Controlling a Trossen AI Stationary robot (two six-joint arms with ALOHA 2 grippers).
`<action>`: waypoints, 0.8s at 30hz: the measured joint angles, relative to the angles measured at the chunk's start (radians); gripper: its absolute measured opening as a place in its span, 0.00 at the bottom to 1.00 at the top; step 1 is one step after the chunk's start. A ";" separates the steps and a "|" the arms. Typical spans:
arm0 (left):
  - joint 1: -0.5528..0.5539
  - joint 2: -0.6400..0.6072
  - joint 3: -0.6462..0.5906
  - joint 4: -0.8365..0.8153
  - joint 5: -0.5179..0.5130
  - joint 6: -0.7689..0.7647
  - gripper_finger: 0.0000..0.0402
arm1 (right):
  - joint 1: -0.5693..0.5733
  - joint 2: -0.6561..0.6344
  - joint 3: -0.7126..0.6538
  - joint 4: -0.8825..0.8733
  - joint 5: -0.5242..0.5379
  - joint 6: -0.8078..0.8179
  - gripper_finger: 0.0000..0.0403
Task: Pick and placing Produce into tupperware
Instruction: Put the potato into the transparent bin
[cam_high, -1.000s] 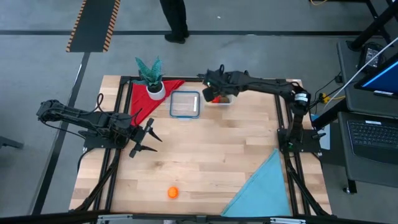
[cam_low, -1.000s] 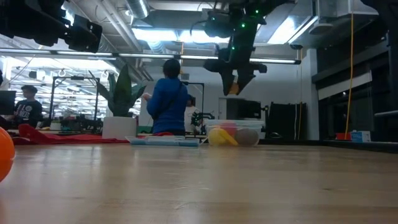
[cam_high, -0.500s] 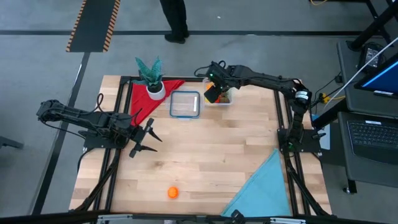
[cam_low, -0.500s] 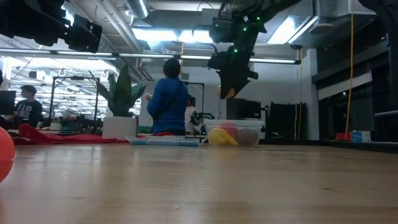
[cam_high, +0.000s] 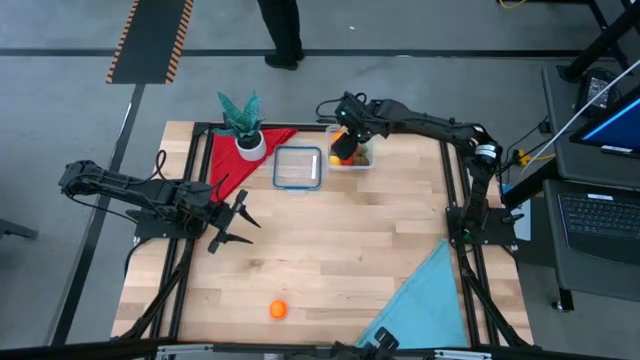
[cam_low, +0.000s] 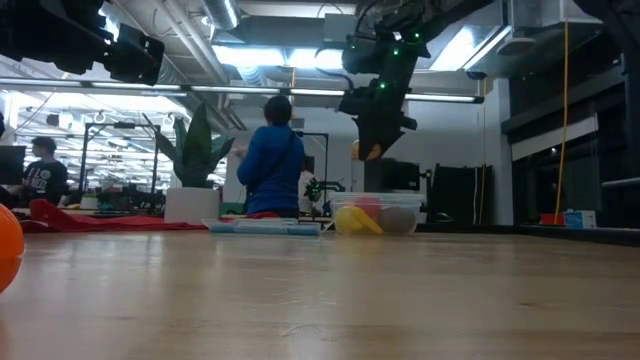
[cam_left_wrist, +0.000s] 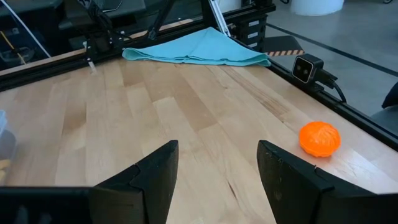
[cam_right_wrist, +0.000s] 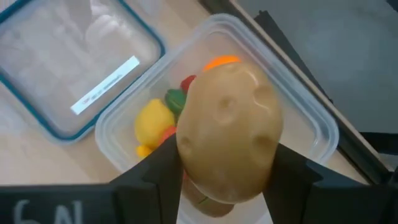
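Directly above tupperware (cam_right_wrist: 311, 134): right gripper (cam_right_wrist: 224, 180) fingers clamp potato (cam_right_wrist: 227, 134), long axis upright; left gripper (cam_left_wrist: 217, 180) open, idle, well apart

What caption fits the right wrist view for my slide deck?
Right gripper holds a toy potato above the clear tub of produce.

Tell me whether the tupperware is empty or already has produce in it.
Partly filled. The tupperware already holds yellow, red, green and orange pieces, and the right gripper holds a potato above it.
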 joint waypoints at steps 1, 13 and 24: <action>0.000 0.000 0.000 0.000 0.000 0.000 0.52 | -0.006 0.002 0.000 0.006 0.000 0.000 0.43; 0.000 0.000 0.000 -0.001 0.000 -0.025 0.52 | -0.090 0.050 -0.113 0.092 -0.056 0.001 0.43; 0.001 0.000 0.000 -0.001 -0.006 -0.021 0.52 | -0.125 0.049 -0.261 0.256 -0.057 0.005 0.48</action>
